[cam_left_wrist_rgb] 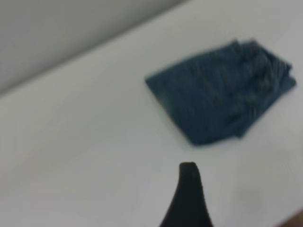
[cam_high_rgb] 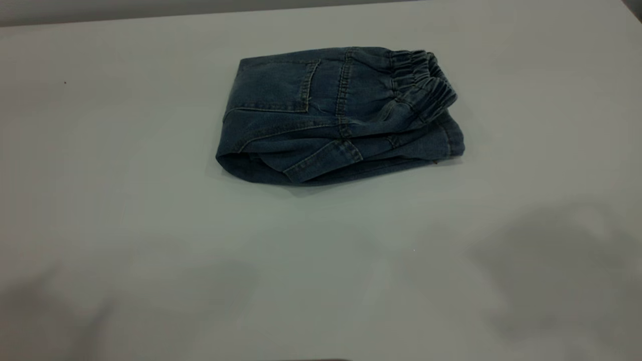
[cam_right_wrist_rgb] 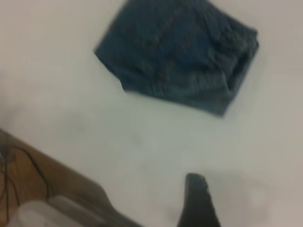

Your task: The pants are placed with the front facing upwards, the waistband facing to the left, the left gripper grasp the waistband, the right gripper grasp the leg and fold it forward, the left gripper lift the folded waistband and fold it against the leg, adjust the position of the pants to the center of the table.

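bare white counter point(cam_high_rgb: 321, 281) fills the near part of the exterior view, smooth and matte, with soft grey shadows lying across its near corners. farther back, near the middle of the counter and a little toward its far edge, lie the pants point(cam_high_rgb: 336, 118), folded into a compact, roughly rectangular bundle of several layers. they are blue denim, dark and slightly faded, with tan stitching along the seams and around a square patch pocket on the upper layer. the waistband point(cam_high_rgb: 424, 82) sits on top at the bundle's right end in the exterior view, a ruffled, gathered elastic band, bunched and a little raised. the left end of the bundle is a rounded fold, and a flat stitched hem shows along the near edge beneath the upper layers.

the left gripper point(cam_left_wrist_rgb: 188, 198) shows in its wrist view only as one black tapering finger tip, held above bare counter point(cam_left_wrist_rgb: 85, 156) and well apart from the pants point(cam_left_wrist_rgb: 222, 90); i cannot tell how far its fingers are spread, and nothing shows in its hold. the right gripper point(cam_right_wrist_rgb: 199, 203) likewise shows one dark pointed finger over bare counter point(cam_right_wrist_rgb: 156, 151), well apart from the pants point(cam_right_wrist_rgb: 182, 54); i cannot tell its opening either. neither gripper touches the cloth, and neither appears in the exterior view.
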Tool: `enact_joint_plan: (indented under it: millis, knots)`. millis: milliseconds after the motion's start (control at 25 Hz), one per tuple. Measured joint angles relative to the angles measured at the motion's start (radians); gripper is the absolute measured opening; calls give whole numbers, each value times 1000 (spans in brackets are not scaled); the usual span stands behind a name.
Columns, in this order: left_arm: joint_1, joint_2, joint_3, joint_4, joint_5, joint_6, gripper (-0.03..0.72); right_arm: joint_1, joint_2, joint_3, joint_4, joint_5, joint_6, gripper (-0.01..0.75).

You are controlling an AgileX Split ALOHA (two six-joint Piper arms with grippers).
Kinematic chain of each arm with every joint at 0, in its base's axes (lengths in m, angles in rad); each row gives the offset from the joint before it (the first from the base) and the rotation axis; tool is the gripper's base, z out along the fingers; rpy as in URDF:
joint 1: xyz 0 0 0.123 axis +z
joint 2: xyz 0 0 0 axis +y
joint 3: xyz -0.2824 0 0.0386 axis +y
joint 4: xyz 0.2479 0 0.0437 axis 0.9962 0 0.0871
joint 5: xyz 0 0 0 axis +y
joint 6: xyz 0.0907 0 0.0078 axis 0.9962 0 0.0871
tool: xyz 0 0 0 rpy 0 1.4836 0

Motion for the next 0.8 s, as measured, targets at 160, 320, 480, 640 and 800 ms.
enact_joint_plan:
  millis: [160, 320, 480, 640, 800]
  knots:
    - [0, -105, 229, 1, 0, -4, 538, 0, -172, 227, -8, -1, 0, 418]
    - [0, -196, 444, 1, 0, -11, 538, 0, -329, 452, -9, -11, 1, 418]
    - [0, -274, 603, 1, 0, -32, 538, 0, -472, 645, -14, -71, 3, 418]
    - [0, -348, 705, 3, 0, -36, 538, 0, -592, 803, -35, -134, 4, 418]
    - [0, -418, 780, 8, -4, -36, 538, 0, -700, 912, -45, -141, 20, 418]
